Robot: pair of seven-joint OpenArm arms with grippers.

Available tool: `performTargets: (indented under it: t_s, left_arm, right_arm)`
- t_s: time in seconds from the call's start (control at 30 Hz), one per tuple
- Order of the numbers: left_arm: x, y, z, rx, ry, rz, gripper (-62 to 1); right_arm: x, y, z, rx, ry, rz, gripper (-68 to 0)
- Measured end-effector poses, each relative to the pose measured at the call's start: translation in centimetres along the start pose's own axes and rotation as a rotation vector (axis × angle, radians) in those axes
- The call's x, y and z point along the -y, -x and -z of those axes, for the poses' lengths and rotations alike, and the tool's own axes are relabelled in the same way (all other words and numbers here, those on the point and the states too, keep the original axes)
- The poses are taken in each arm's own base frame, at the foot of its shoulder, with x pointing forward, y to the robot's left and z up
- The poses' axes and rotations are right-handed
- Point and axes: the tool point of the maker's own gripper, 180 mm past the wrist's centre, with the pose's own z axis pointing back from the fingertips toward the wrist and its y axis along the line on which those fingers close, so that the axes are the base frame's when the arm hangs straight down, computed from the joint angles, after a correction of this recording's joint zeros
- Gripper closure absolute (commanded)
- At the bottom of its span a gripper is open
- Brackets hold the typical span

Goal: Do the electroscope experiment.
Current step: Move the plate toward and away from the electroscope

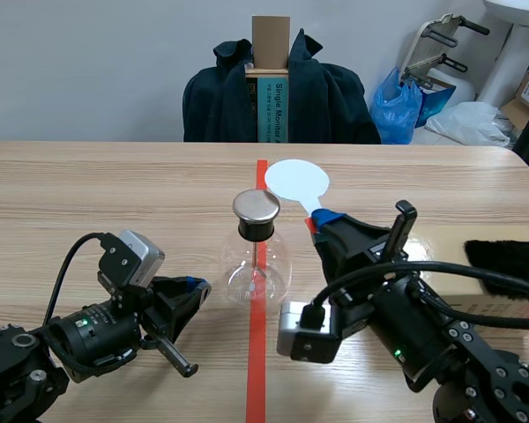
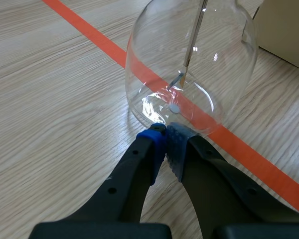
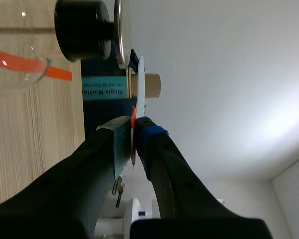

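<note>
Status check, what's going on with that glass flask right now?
Left gripper shut, empty, tips at the flask base. Right gripper shut on white paddle, disc near the metal cap. Nothing blocking.

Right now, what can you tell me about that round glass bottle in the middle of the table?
It is a clear, round-bellied glass flask, standing upright on the wooden table over the orange-red tape line. A black stopper plugs its neck, capped by a shiny metal disc; a thin metal rod hangs inside. The left gripper, shut, points at its lower wall; contact is unclear. The right gripper holds a white paddle near the disc.
</note>
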Motion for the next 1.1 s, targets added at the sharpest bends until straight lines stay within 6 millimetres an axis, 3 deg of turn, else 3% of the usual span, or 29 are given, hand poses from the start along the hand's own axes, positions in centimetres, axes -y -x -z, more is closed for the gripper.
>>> performTargets:
  t_s: [0.27,0.53,0.83,1.1]
  left_arm:
    - [0.0,0.0,0.0,0.000,0.000,0.000,-2.8]
    - [0.0,0.0,0.0,0.000,0.000,0.000,-2.8]
    - [0.0,0.0,0.0,0.000,0.000,0.000,-2.8]
    - [0.0,0.0,0.0,0.000,0.000,0.000,-2.8]
  right_arm:
    - [0.0,2.8,-0.2,-0.157,0.000,0.000,-0.6]
    - [0.0,3.1,-0.3,-0.173,0.000,0.003,-0.6]
    - [0.0,0.9,0.0,-0.052,0.000,0.003,-0.6]
    - [-0.1,-2.2,-0.1,0.123,-0.003,-0.012,-0.6]
